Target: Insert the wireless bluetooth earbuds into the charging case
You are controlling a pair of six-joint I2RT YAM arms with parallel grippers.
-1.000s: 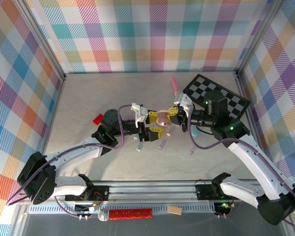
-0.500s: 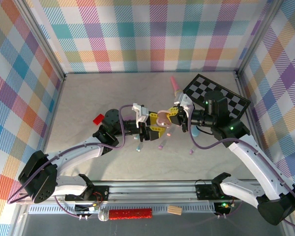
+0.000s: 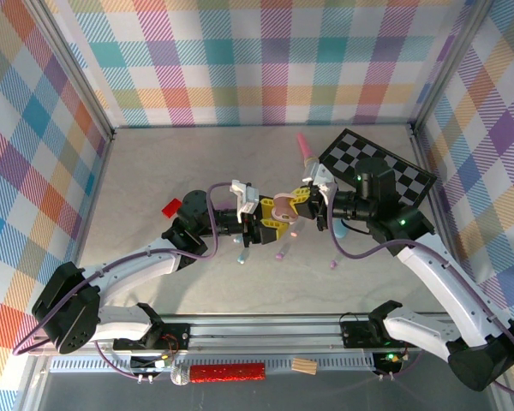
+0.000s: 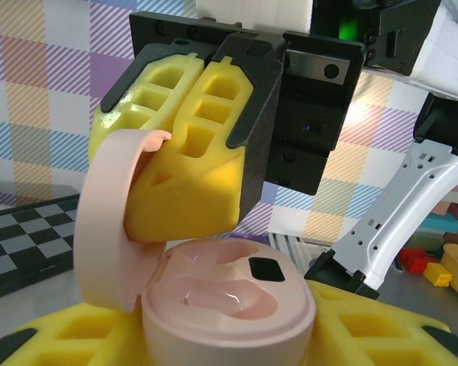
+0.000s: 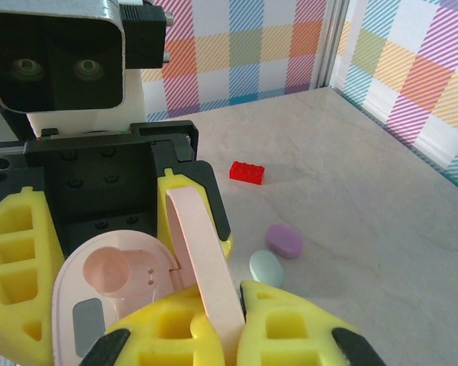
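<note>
Holding open pink oval plastic charging case [image 4: 229, 305] above grey tabletop [image 3: 154, 171]: left claw [image 3: 268, 217] clamps body, right claw [image 5: 221, 335] pinched on lid [image 5: 202, 252]. Tiny pastel plastic earbuds [image 3: 281, 254] loose below. We judge next: free one claw, fetch bud.

A charging case [image 3: 283, 208] is held up over the middle of the counter [image 3: 180, 163].
Its body is kept in the left pincer [image 3: 268, 217] and its lid [image 5: 206, 267] in the right pincer [image 3: 298, 205]. Earbuds [image 3: 281, 254] are spread on the counter just below, and a brick [image 3: 170, 206] is seen further left.
</note>
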